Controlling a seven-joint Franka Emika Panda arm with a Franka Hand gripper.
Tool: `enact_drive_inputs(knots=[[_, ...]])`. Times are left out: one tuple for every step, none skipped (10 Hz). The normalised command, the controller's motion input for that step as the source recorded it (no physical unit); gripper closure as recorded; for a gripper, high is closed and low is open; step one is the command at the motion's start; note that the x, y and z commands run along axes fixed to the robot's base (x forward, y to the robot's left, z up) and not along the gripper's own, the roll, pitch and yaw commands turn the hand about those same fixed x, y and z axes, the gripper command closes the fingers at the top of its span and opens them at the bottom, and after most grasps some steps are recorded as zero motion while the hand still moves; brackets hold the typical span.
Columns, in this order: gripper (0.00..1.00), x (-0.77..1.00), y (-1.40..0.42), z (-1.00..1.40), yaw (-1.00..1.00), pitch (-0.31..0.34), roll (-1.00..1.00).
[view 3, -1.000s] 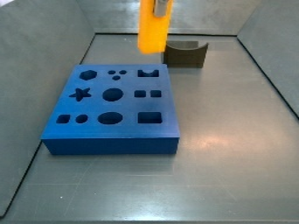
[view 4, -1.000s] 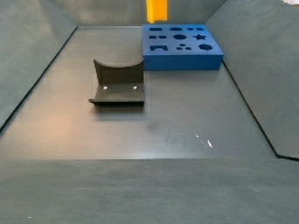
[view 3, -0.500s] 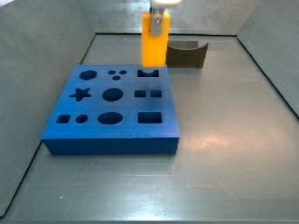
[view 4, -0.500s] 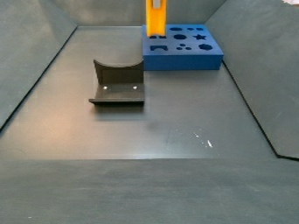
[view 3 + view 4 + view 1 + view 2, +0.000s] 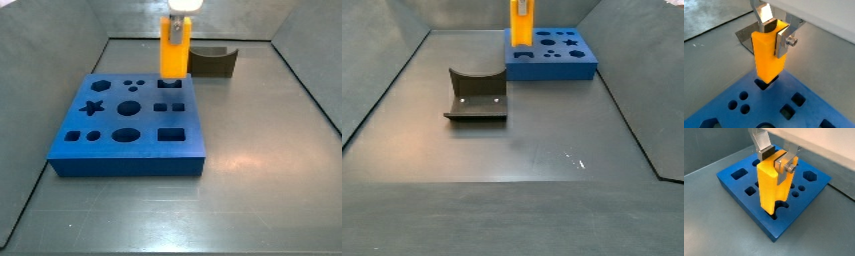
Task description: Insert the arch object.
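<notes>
Orange-yellow, the arch object (image 5: pixel 771 185) stands upright with its lower end at a hole on the blue board's (image 5: pixel 127 125) far edge. Clamped on its upper part, the tool (image 5: pixel 773 31) hangs above the board. Behind, on the worktop (image 5: pixel 543 140), sits a dark olive block (image 5: pixel 214 61).

Bright orange-yellow arch object (image 5: pixel 769 54), taller than wide, upright, clamped near its top between the end effector (image 5: pixel 775 31) fingers, lower end at a corner hole of the blue board (image 5: pixel 751 190), seen in both side views (image 5: pixel 174 50).
</notes>
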Motion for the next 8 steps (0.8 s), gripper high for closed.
enact_drive_inputs(knots=[[1.00, -0.09, 0.03, -0.37, -0.13, -0.070, -0.03], [1.00, -0.05, 0.01, -0.31, -0.14, -0.083, -0.07], [1.00, 0.00, 0.04, -0.18, -0.08, -0.046, -0.06], [1.00, 0.00, 0.08, -0.12, -0.04, 0.000, -0.01], [1.00, 0.00, 0.15, -0.13, -0.16, 0.000, -0.04], [1.00, 0.00, 0.14, -0.13, -0.27, 0.000, -0.04], [1.00, 0.00, 0.11, -0.15, -0.24, 0.000, -0.05], [1.00, 0.00, 0.03, -0.19, -0.11, -0.019, -0.08]])
